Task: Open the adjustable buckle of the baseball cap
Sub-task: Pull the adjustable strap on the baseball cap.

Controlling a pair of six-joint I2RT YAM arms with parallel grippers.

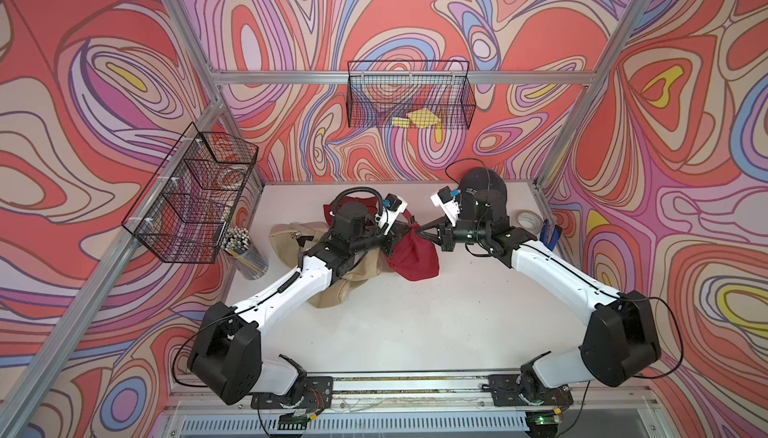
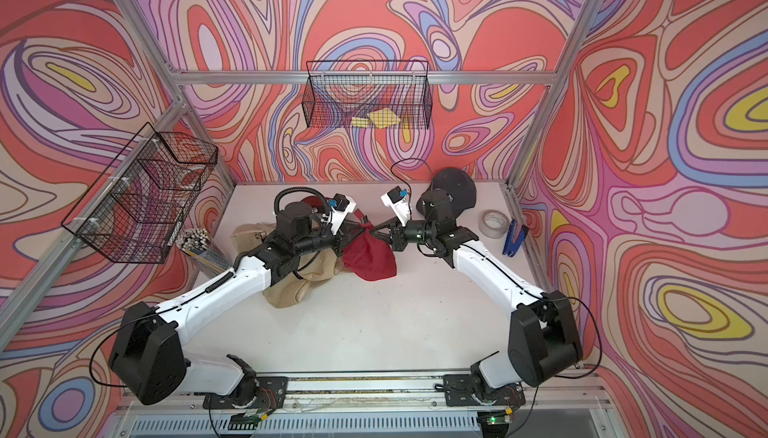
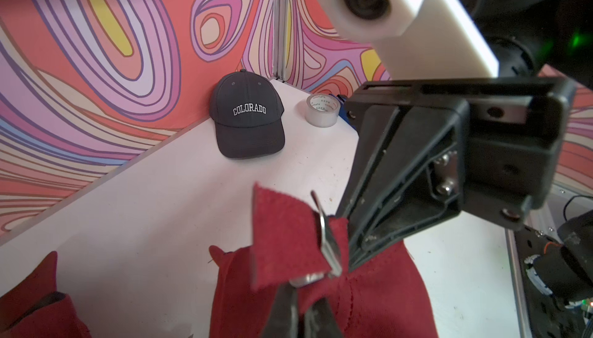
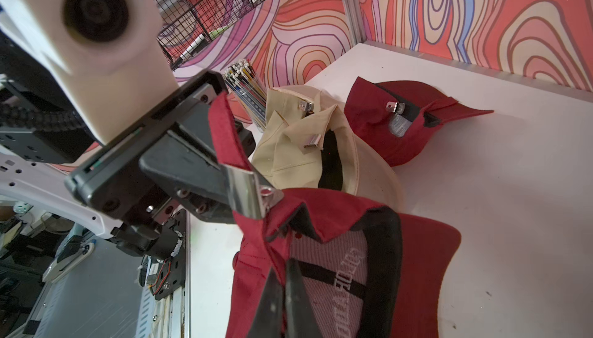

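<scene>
Two arms meet over the middle of the white table (image 1: 415,332), holding one red cap (image 1: 413,259) between them, its brim low against the table. The left gripper (image 3: 303,288) is clenched on the strap (image 3: 282,237) just beside the metal buckle (image 4: 245,192). The right gripper (image 4: 285,275) is clenched on the red cap's rear edge just below that buckle. The clasp is lifted off the table. Other caps: a second red cap (image 4: 401,134), one dark cap (image 3: 247,115) lettered COLORADO, and a beige pile (image 4: 288,147) bearing two buckles, one cap or two unclear. Also one tape roll (image 3: 322,110), one blue stapler (image 2: 513,240), one cup of sticks (image 1: 245,253), and two wire baskets (image 1: 409,95) (image 1: 195,194).
</scene>
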